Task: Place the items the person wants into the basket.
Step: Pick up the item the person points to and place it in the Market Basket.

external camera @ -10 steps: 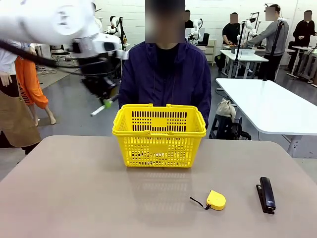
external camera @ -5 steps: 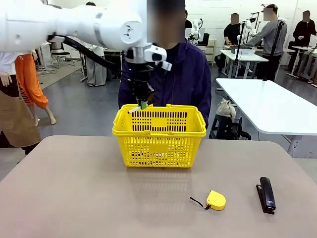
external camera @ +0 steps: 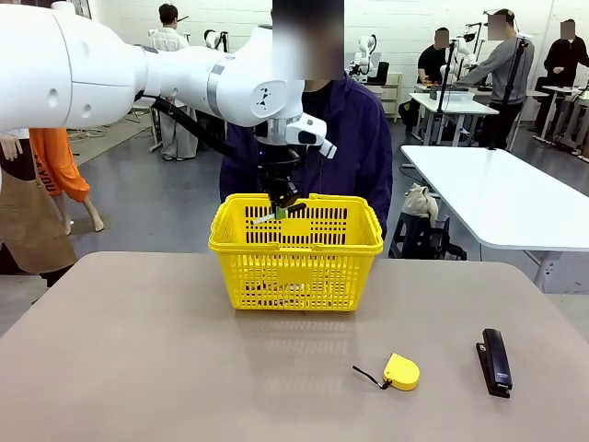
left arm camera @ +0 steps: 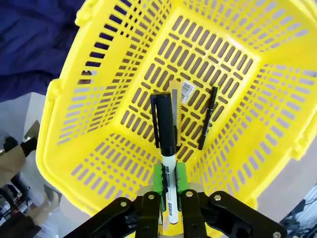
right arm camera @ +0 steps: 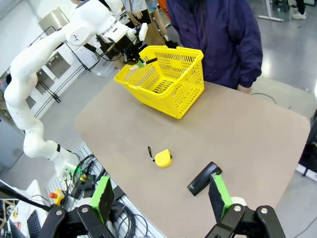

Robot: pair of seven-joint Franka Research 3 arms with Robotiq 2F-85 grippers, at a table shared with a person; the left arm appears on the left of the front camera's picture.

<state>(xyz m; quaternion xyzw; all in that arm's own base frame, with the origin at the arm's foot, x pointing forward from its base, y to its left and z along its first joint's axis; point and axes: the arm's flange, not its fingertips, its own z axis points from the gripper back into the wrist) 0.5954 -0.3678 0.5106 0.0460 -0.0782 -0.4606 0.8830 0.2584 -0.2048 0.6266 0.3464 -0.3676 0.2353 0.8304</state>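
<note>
We see the big brown table [external camera: 138,368] with the yellow basket [external camera: 294,276] standing on it, close to the person [external camera: 308,138]. Our left pincer [left arm camera: 169,191] hangs just above the basket's open top and is clenched on the white marker [left arm camera: 166,148], pinching its white body between the green pads [left arm camera: 157,179]. The black cap sticking out sideways over the basket. The marker looks light, stiff and smooth, so we think the middle is a good place to pinch. A thin black pen [left arm camera: 207,119] already lies on the basket floor. Our right pincer [right arm camera: 161,201] is released, far away.
</note>
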